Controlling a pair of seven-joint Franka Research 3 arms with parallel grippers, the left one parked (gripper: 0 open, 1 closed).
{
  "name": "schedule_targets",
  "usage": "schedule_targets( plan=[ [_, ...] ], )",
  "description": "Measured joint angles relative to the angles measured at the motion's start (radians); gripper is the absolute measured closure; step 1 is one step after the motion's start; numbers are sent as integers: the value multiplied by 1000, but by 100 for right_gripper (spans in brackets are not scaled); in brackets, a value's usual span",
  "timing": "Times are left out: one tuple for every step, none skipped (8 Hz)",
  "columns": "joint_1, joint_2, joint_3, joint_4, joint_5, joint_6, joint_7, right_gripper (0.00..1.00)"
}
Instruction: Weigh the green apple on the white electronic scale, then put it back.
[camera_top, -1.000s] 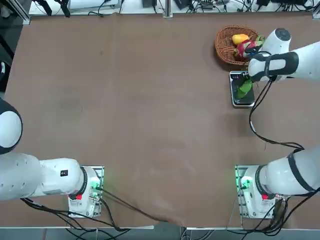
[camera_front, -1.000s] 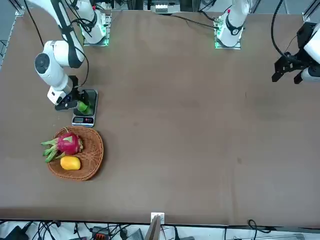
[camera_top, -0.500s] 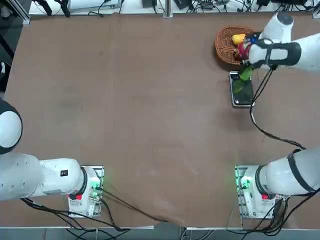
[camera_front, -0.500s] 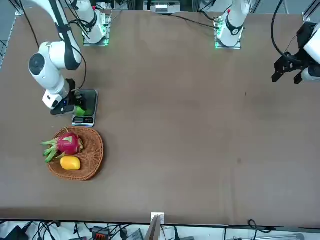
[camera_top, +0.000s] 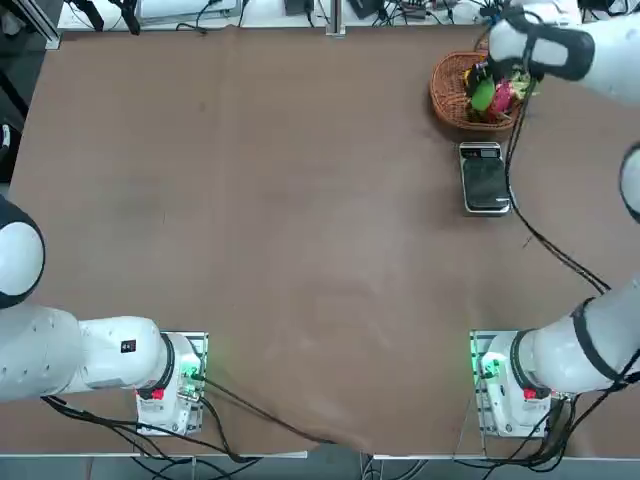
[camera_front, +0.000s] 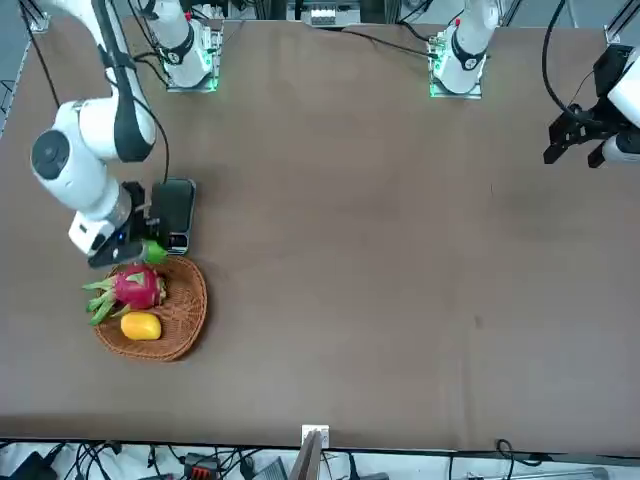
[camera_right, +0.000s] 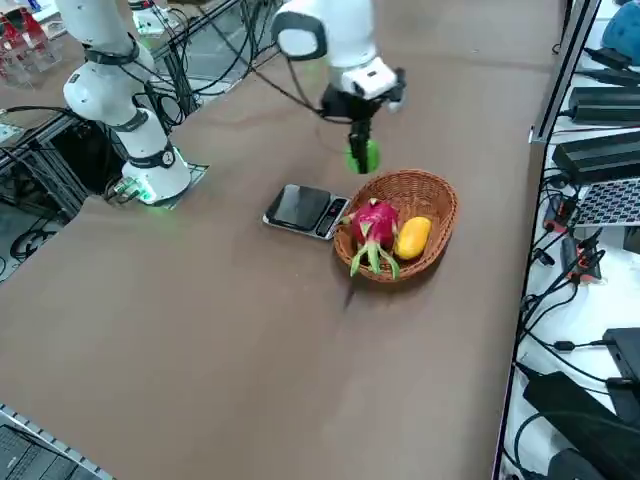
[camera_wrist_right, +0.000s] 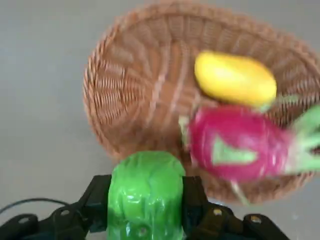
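Observation:
My right gripper (camera_right: 361, 150) is shut on the green apple (camera_right: 362, 156) and holds it in the air, above the rim of the wicker basket (camera_right: 440, 200) on the side nearest the scale. In the wrist view the apple (camera_wrist_right: 145, 192) sits between the black fingers (camera_wrist_right: 95, 195), with the basket (camera_wrist_right: 100, 100) below. The white electronic scale (camera_top: 485, 178) lies on the table beside the basket (camera_top: 440, 90) with nothing on its dark plate. From the front, the apple (camera_front: 153, 253) hangs between the scale (camera_front: 174, 208) and the basket (camera_front: 195, 300).
A pink dragon fruit (camera_right: 372, 225) and a yellow-orange fruit (camera_right: 412, 237) lie in the basket, filling its right half. The right arm's black cable (camera_top: 525, 230) trails across the table beside the scale. The table's far edge runs just beyond the basket.
My right gripper has lifted the apple off the scale and carried it away from the robot to above the basket's rim. The scale's plate now lies bare.

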Motion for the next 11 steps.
schedule_targets(
  plan=[
    [3, 67, 0, 74, 0, -1, 0, 29],
    [7, 130, 0, 133, 1, 0, 2, 29],
    [13, 186, 1, 175, 1, 5, 4, 29],
    [23, 226, 1, 196, 1, 27, 6, 29],
    [30, 254, 1, 205, 1, 62, 9, 29],
    [32, 273, 1, 207, 1, 88, 10, 29],
    [32, 290, -1, 208, 1, 108, 10, 29],
    [32, 305, -1, 209, 1, 130, 10, 29],
    [32, 318, -3, 209, 1, 147, 10, 29],
    [31, 328, -4, 210, 1, 159, 10, 29],
    [31, 336, -5, 210, 1, 162, 11, 29]
  ],
)
